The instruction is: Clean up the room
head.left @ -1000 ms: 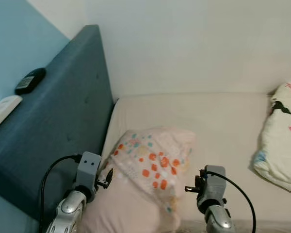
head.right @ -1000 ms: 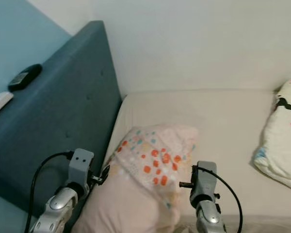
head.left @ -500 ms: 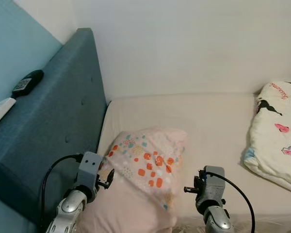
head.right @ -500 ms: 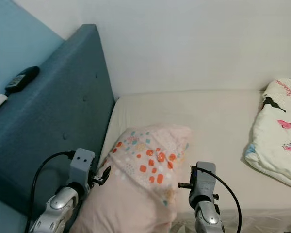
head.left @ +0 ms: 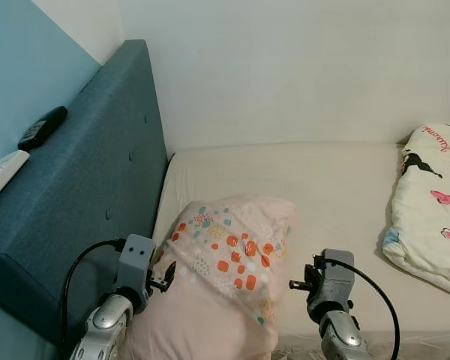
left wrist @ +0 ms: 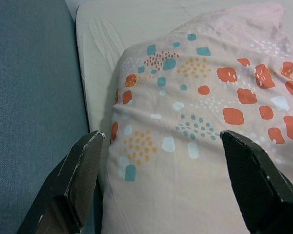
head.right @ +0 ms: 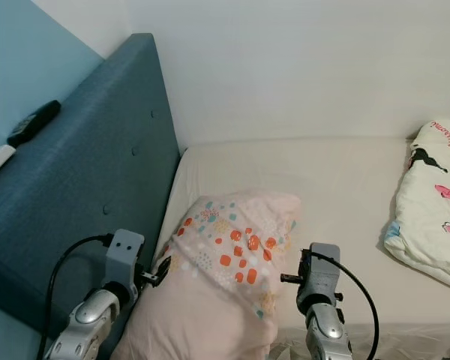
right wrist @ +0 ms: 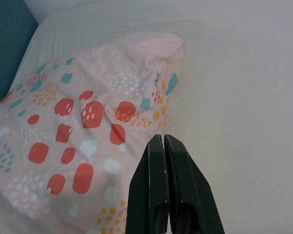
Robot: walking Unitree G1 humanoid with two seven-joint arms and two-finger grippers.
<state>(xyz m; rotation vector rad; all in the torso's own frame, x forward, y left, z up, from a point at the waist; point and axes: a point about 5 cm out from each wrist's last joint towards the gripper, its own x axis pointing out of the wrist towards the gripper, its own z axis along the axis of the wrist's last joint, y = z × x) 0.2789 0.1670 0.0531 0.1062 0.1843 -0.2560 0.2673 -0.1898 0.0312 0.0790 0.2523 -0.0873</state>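
A spotted pillow [head.left: 229,262] is shown lying on the bed [head.left: 345,195], its long axis running from the robot toward the far wall. The left hand [left wrist: 161,180], fingers spread wide, is held over the pillow's left edge. The right hand [right wrist: 164,185], fingers pressed together, is poised beside the pillow's right edge. The left is judged nearer.

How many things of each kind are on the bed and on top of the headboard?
Pillows: 1, the pink pillow with coloured spots
Folded blankets: 1, the white printed blanket
Remote controls: 2, the black remote and the white remote on the headboard
Total: 4
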